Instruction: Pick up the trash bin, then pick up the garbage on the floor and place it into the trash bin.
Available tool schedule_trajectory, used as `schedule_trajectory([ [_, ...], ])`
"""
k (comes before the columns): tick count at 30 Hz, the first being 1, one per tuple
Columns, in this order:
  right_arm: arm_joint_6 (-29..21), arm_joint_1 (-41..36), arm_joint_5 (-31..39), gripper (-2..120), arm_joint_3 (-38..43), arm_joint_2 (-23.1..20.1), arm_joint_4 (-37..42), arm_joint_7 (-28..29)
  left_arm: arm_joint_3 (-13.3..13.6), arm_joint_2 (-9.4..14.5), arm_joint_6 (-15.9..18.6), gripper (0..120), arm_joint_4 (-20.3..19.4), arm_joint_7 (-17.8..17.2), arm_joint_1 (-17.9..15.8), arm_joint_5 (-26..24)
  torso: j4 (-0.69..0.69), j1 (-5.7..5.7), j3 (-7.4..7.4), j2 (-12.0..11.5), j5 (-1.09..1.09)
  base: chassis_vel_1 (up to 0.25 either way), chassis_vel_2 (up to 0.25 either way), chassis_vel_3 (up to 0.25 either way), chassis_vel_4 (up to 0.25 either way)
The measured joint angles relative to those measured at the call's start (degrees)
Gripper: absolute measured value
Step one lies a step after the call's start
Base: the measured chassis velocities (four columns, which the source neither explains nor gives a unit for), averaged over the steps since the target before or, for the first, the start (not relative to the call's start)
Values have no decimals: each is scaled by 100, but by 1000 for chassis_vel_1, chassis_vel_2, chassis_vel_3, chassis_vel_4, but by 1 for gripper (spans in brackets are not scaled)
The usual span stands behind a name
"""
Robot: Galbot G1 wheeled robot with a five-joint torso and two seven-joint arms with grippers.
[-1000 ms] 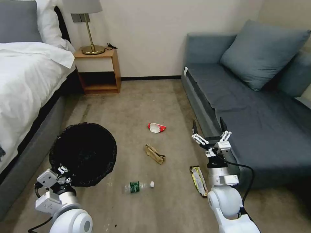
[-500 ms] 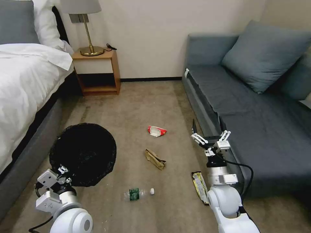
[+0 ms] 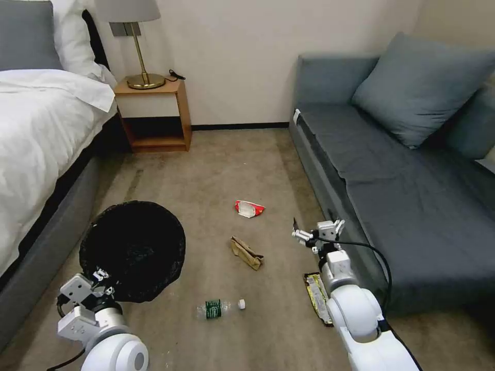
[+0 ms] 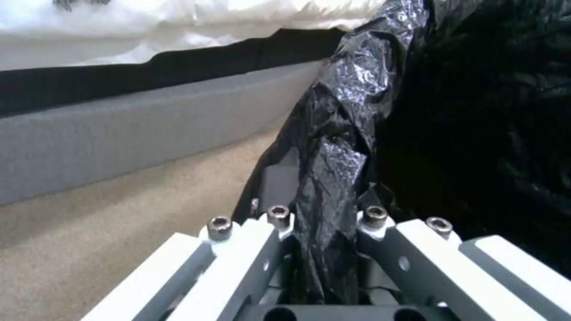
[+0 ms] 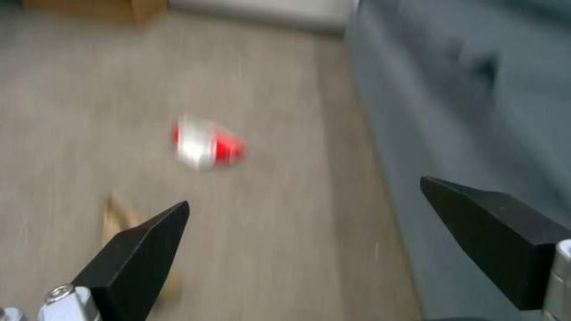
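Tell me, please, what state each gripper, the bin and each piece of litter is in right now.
left gripper: shut on the trash bin's bag-covered rim.
right gripper: open, empty, above the floor.
trash bin: held, nothing visible inside.
bottle: lying, capped.
paper bag: crumpled.
red-and-white packet: on floor.
snack wrapper: flat.

Up close, the left gripper [image 4: 326, 249] is clamped on the trash bin [image 4: 476, 111], its pale grey fingers [image 4: 262, 249] pinching a crinkled fold of the black bag [image 4: 333, 178] that drapes over the rim. Four dark bolt heads [image 4: 375, 214] sit along the finger tops, right against that fold. The bin's dark inside lies just beyond the pinched fold. On the fold's other side runs beige carpet [image 4: 119, 214], then a grey bed base [image 4: 131, 142] with a black band above it and white bedding [image 4: 178, 26] over that.
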Motion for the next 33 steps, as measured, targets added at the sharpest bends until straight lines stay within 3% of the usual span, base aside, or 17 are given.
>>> schedule_trajectory([
  [1,-311,33,-18,100,0,-9,-101,-118,-2,1,0,0,8,-7,-6,-6,0,0,0,0,0,0,0,0,0],
  [6,-695,163,-95,100,20,-14,-648,-260,-10,3,3,0,41,-43,-23,-39,0,0,0,0,1,0,0,0,0],
  [22,-460,690,488,100,245,64,-2765,-340,-85,61,24,0,279,-93,-172,-153,0,0,1,0,1,0,0,0,0],
  [33,-263,843,670,100,284,129,-3273,-340,-123,79,24,0,359,-111,-234,-184,0,0,1,0,0,0,0,0,0],
])
